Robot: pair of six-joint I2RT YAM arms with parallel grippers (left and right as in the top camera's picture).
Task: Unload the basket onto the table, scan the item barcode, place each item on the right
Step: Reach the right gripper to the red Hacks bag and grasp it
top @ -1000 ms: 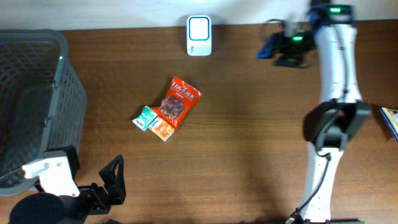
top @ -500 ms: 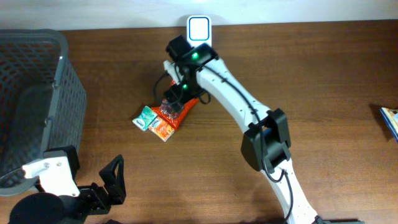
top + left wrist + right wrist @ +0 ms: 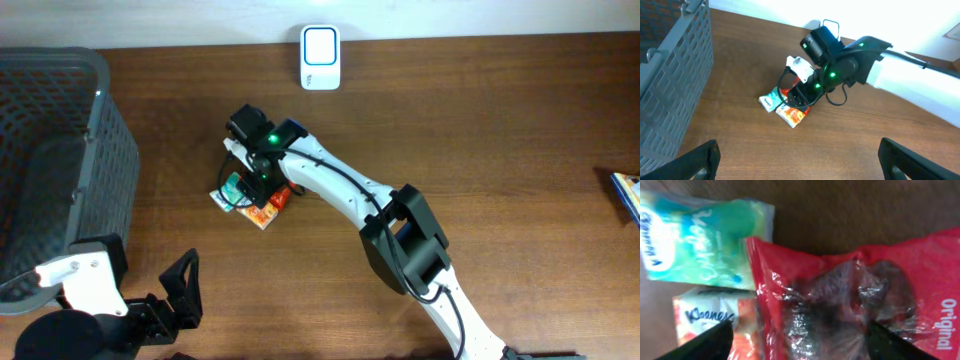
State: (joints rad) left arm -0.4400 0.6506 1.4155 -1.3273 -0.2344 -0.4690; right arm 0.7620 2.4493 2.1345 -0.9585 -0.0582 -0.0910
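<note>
red bag [image 3: 840,305] — "original"; orange packet [image 3: 702,320] — "kleenex"

Three pieces of print can be read in the right wrist view. The red snack bag [image 3: 840,310] lies between the spread jaws of the right gripper [image 3: 802,340]. It carries the white word "Original", running sideways along its edge just above one jaw tip. Beside the other jaw tip, the orange-and-white tissue pack [image 3: 705,320] shows "Kleenex" in dark blue, tilted letters. Farther from the jaws, the green tissue pack [image 3: 700,240] bears white lettering turned on its side. It may be the same brand name, but that is not certain. In the overhead and left wrist views the print on the packs is too small to read.
</note>
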